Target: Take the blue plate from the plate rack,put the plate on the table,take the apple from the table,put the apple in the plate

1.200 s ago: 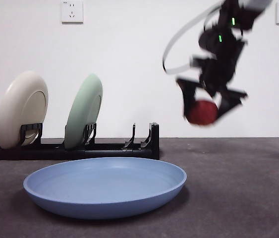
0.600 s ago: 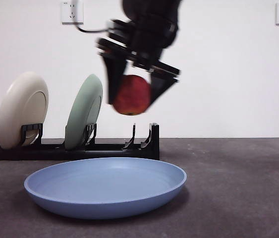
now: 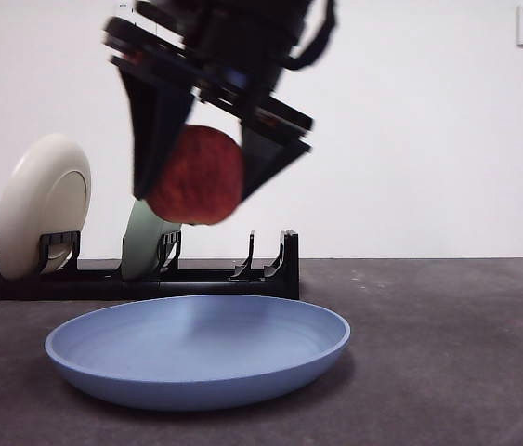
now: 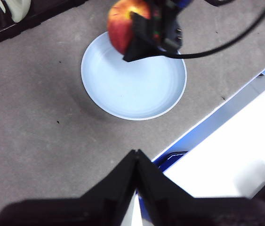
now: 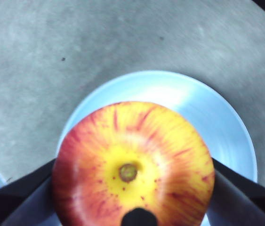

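Hovering over the blue plate (image 3: 196, 351), seemingly yellow-cored streaked red apple (image 5: 133, 162).

Blue plate (image 3: 196, 351) lay on the bench (image 3: 447, 353), in front of the plate rack (image 3: 131, 277). Apple (image 3: 196, 175) hung in right tool (image 3: 201, 172) above the plate, not touching it.

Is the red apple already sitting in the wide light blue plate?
No, the round red apple hangs in the right gripper, clear above the wide light blue plate lying on the table.
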Available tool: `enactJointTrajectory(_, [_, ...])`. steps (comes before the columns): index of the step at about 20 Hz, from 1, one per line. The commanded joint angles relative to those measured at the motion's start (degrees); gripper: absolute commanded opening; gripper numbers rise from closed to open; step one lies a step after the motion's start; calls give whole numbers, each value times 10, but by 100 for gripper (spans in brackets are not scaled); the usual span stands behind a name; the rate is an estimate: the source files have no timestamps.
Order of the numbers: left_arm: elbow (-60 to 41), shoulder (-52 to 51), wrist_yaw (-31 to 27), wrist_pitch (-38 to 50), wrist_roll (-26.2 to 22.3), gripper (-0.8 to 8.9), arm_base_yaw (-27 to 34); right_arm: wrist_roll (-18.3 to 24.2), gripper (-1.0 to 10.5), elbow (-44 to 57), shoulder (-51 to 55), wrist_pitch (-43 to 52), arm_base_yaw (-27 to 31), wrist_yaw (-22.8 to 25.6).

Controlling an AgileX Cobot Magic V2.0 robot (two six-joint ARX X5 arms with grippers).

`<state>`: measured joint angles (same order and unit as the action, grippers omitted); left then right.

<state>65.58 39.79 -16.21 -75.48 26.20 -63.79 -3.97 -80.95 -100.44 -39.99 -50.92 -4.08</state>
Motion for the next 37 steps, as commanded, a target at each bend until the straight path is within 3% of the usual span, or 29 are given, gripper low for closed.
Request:
enactJointTrajectory(1, [1, 0, -3, 0, 5, -5, 2, -24, -1, 58, 16, 45, -1, 1])
enactJointTrajectory(10, [1, 0, -5, 0, 7, -5, 2, -52, 0, 197, 16, 236, -1, -3])
enactJointTrajectory(22, [1, 0, -48, 0, 6, -5, 2, -32, 13, 201, -23, 263, -1, 12])
enactJointTrajectory(29, [1, 0, -49, 0, 3, -5, 2, -36, 530, 201, -28, 244, -1, 16])
enactJointTrajectory(31, [1, 0, -49, 0, 3, -5, 2, -36, 601, 201, -28, 240, -1, 18])
enactJointTrajectory(37, [1, 0, -48, 0, 3, -5, 2, -37, 611, 163, -4, 178, -2, 19])
